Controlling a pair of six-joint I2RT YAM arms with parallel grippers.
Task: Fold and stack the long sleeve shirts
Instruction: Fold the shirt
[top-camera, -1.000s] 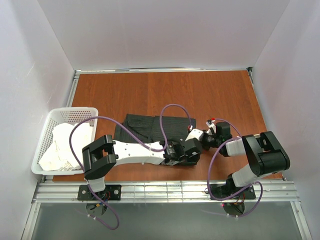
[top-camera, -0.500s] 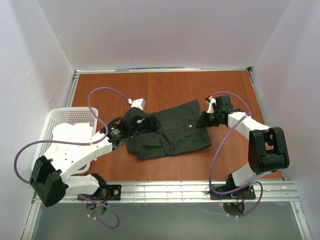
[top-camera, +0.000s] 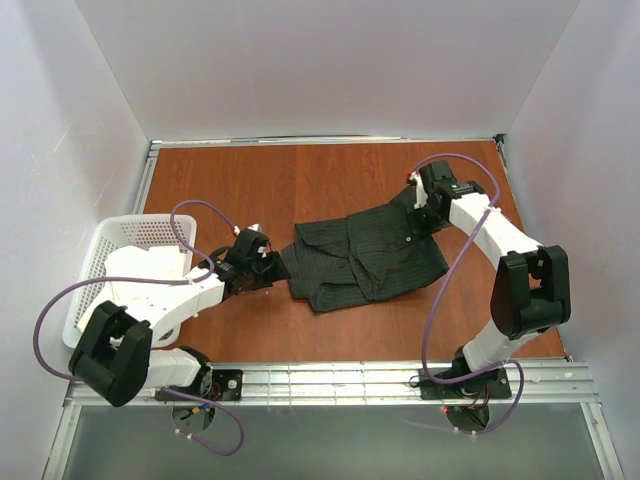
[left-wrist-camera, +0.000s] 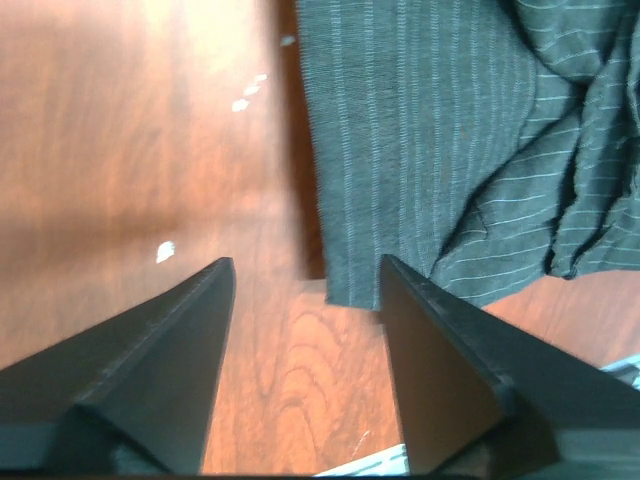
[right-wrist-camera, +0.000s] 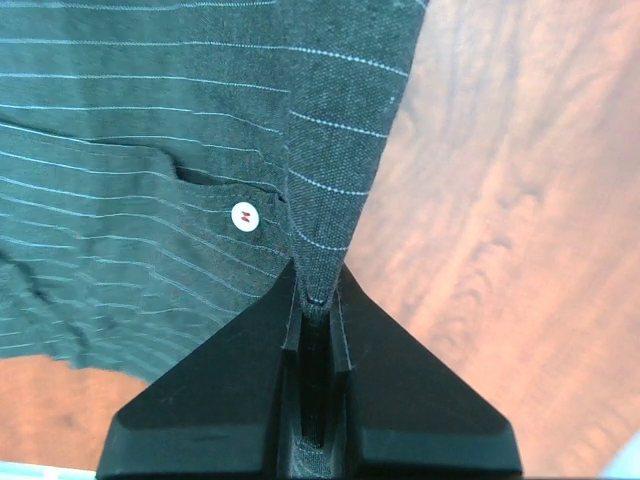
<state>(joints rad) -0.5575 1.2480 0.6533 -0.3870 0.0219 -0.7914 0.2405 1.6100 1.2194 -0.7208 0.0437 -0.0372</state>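
While the right claw (top-camera: 424, 214) pinches an edge fold of the dark pinstriped long sleeve shirt (top-camera: 365, 258) at its far right corner, the left claw (top-camera: 274, 268) stands spread and empty at the opposite end

Shirt lies rumpled, part opened out, mid tabletop (top-camera: 330, 180); its long axis runs from left-near to right-far, roughly from one claw to the other

Left wrist view: the straight hem and its near corner show in the gap between the fingers (left-wrist-camera: 440, 350), close to the one on the view's right. There is bare wood over the rest of the gap, and I cannot tell whether the fingers are down at cloth level

Right wrist view: fabric edge drawn into the closed fingers, white button (right-wrist-camera: 244, 216) just beside the grip

Judgement: the left arm is nearer the free left end. The next move turns on that hem corner, which lies slightly off-centre toward the shirt side, so a small shift that way before closing, then stretch the shirt flat between both claws

White basket (top-camera: 100, 250) stands further left, apart from the shirt
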